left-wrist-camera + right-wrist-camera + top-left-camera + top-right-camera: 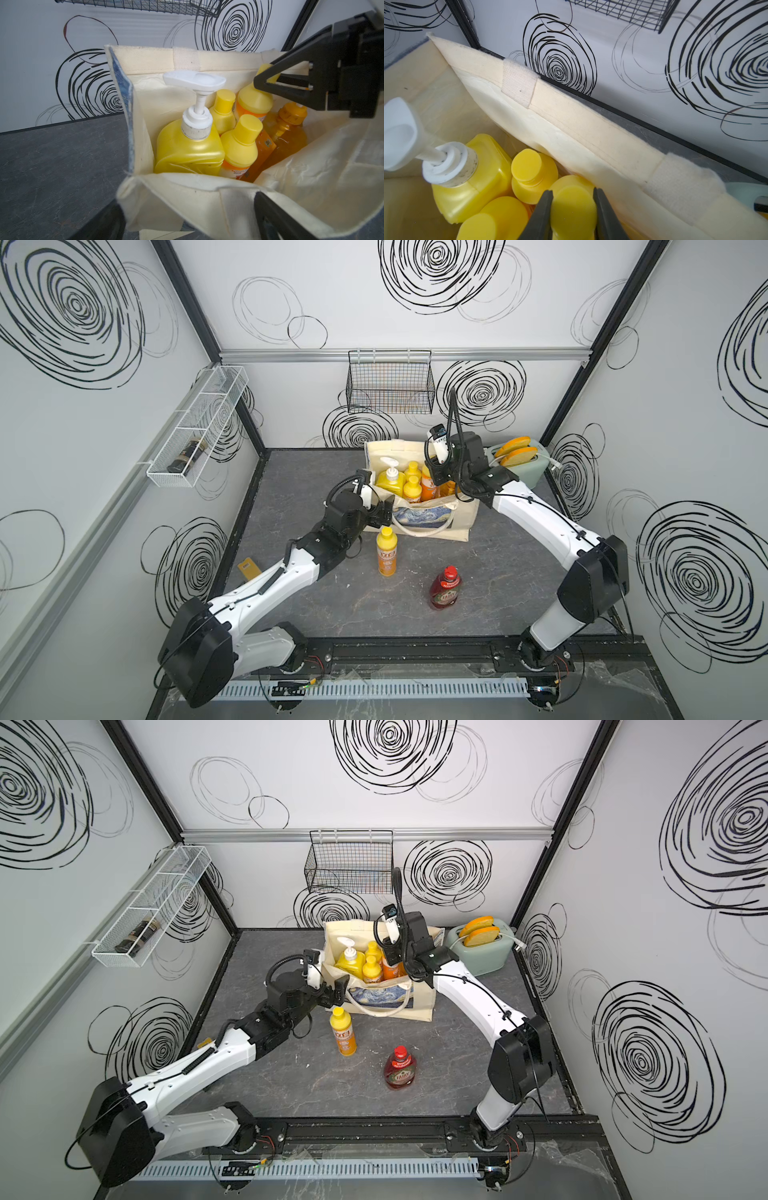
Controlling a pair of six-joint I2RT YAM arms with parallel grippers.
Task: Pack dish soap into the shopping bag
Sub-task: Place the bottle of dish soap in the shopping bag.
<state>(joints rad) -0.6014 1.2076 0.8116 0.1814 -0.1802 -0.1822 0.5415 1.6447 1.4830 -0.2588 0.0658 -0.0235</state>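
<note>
Fingers (542,214) of right gripper (572,192) closed on the yellow cap of a small yellow bottle (254,101), one on each side. Bottle is upright inside the shopping bag (453,522), near its back wall. At the bag's near left corner the left gripper (385,510) has its fingers (276,216) spread wide, the bag's near wall between them; cannot tell if they touch the fabric. Also in the bag: yellow white-pump bottle (187,149) at the left end, two more small yellow bottles (241,143) beside it, clear orange pump bottle (291,128) toward the right end. On the table (519,580), just in front of the bag and near the left gripper, stands a fourth small yellow bottle (387,549). Further forward, well apart from the bag, stands the red Fairy bottle (445,589). Behind the right arm a toaster (523,466) with toast, and a black wire basket (390,383) on the back wall.
</note>
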